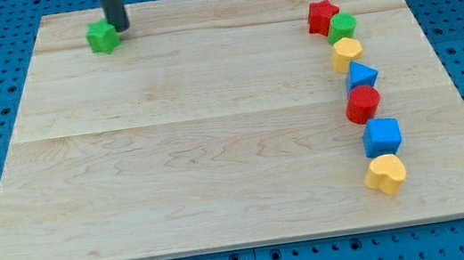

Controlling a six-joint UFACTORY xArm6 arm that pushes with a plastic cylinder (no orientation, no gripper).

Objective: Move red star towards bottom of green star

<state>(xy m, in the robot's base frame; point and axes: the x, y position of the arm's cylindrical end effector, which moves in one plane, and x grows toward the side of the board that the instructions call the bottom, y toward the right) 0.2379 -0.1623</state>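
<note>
The red star sits near the board's top-right corner, touching a green cylinder; the green star lies near the top-left corner, my tip just beside it. There is no claw, only the rod. I'd bring the tip around the red star's right and push left, ending below the green star. No writing is visible.

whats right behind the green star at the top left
My tip stands just behind the green star, at its upper right, seemingly touching. The rod hides the bit of wooden board behind it.
</note>
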